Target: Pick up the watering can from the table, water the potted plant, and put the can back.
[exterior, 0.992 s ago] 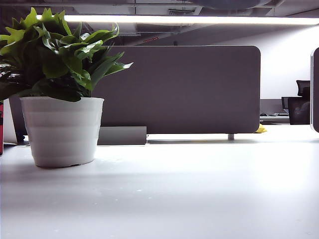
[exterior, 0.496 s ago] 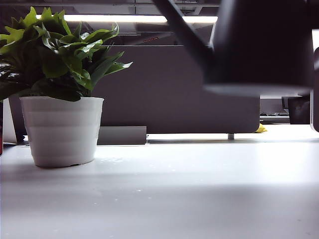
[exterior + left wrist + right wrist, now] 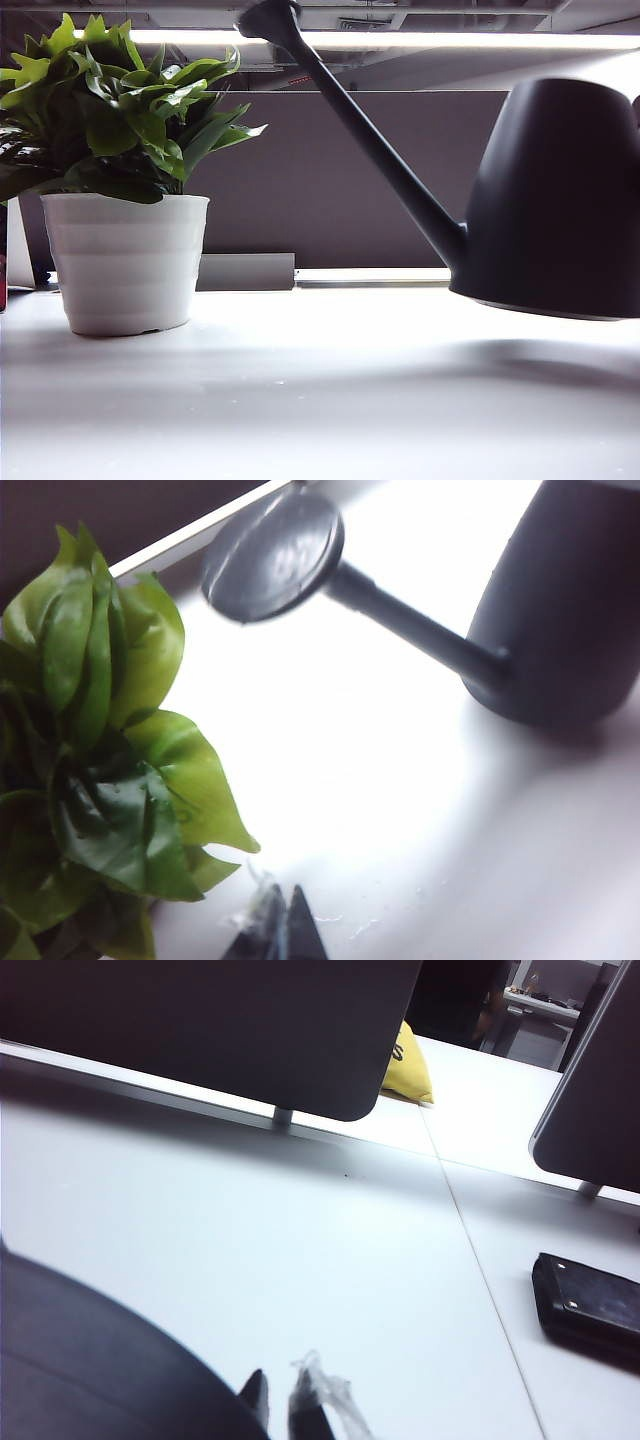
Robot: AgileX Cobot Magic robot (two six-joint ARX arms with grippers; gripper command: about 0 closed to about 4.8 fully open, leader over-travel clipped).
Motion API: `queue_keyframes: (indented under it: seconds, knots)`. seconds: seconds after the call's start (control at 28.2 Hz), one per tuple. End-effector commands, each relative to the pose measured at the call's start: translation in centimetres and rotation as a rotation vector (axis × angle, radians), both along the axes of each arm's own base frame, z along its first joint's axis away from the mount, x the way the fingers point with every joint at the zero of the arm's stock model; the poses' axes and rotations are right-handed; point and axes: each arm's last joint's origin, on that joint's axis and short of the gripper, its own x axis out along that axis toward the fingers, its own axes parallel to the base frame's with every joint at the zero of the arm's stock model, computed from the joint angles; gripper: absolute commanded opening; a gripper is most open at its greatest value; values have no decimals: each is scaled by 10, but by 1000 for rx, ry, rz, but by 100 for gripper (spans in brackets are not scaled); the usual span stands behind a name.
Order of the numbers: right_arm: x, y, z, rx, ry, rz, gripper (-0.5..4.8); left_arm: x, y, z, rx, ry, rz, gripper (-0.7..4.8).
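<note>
The watering can runs off the exterior view's right edge, handle hidden, so no telling what's holding it. Both wrist views only catch jaw tips at the edge. Potted plant cropped too.

Watering can: matt dark charcoal plastic, smooth; flared spout tip shows a dull sheen. Table: smooth white top, faintly glossy. Potted plant: glossy green leaves; ribbed white pot, satin finish. Far divider panel: matt grey.
</note>
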Motion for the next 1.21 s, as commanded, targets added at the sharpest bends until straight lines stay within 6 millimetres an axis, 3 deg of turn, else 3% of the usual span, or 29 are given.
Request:
queue_keyframes:
  seconds: [0.04,0.28,0.46,0.92,1.21]
  knots:
    - [19,-4,20,64,-216,47,-6,0,-1,-4,6,3,1,-6]
    - [59,-6,15,56,-232,82,-6,0,0,-9,27,21,0,-6]
    - [73,-6,15,22,-235,114,-6,0,0,-9,28,21,1,-6]
    - [81,-8,-5,-8,-165,115,-6,0,0,-11,43,34,1,-6]
    - [82,-8,-7,-7,-159,115,-5,-1,0,-11,45,36,1,-6]
